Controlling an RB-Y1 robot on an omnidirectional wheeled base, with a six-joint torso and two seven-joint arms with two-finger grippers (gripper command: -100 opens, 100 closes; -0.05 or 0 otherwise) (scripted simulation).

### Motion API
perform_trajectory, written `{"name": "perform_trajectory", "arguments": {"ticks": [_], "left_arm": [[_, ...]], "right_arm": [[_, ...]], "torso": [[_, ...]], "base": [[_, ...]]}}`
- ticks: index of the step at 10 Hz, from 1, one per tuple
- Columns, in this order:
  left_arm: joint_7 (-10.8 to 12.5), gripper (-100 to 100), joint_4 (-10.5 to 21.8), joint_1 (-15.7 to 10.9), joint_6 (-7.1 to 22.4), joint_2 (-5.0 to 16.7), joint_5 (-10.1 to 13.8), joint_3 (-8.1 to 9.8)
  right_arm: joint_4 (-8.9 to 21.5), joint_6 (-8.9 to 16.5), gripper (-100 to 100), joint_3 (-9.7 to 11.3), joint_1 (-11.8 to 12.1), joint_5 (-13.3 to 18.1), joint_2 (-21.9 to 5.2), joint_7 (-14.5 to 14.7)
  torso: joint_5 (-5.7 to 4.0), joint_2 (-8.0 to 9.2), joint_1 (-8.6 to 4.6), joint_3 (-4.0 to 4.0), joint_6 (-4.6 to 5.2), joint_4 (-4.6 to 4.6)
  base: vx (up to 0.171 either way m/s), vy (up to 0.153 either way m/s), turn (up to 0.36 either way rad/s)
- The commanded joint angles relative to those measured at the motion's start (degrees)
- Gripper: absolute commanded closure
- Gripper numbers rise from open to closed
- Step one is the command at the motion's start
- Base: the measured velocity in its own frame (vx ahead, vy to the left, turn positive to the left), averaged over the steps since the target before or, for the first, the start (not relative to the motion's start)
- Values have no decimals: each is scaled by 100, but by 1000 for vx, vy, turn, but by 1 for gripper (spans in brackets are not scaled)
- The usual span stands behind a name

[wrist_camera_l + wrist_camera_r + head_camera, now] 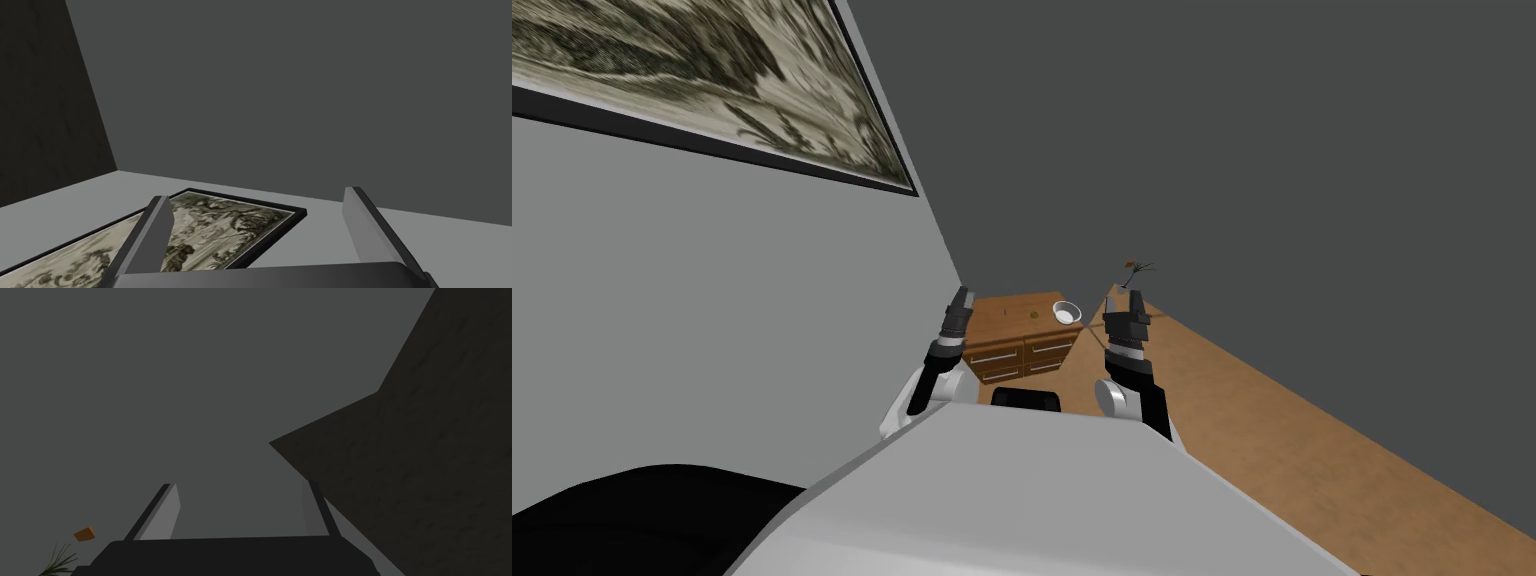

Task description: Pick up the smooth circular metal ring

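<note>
My left hand [257, 194] is raised in front of me with nothing in it, its two fingers [159, 235] spread wide apart. My right hand [239, 484] is held up at about the same height, likewise spread and empty. Neither touches anything.

Beyond and below both hands, in the gap between them, a wooden chest of drawers [1017, 352] stands in the corner of the room, well apart from me. On its top, nearer the right hand than the left, sits a white bowl [1066, 313]. From the bowl toward the left hand lies a small olive speck [1033, 316], and further that way a darker speck [1004, 313]. The ring is probably one of these, or else lies inside the bowl, but all are too small for me to tell which. Past the right hand a thin, twiggy plant [1138, 268] stands by the far wall, and a wooden floor [1272, 430] runs off on that side.

I judge that I am in the approach: no reach has begun. The next move calls for rolling closer until the chest's top lies under my hands, then tipping a wrist down so that I can pick the ring out for certain. A thin ring lying flat will want the fingertips lowered right to the surface, spread across its band, before they close.
</note>
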Motion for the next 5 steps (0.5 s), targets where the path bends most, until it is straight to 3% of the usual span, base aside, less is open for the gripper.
{"name": "perform_trajectory", "arguments": {"ticks": [1,4,5], "left_arm": [[77,-100,230,-79,222,241,-41,-31],[275,-100,706,-254,690,784,-85,-27],[275,-100,706,-254,711,784,-85,-27]], "right_arm": [[0,0,0,0,0,0,0,0],[0,0,0,0,0,0,0,0],[0,0,0,0,0,0,0,0]], "torso": [[0,0,0,0,0,0],[0,13,1,7,0,3],[0,14,-1,8,1,3]], "base": [[-87,-42,-156],[-119,-49,-186],[-75,-42,-73]]}}
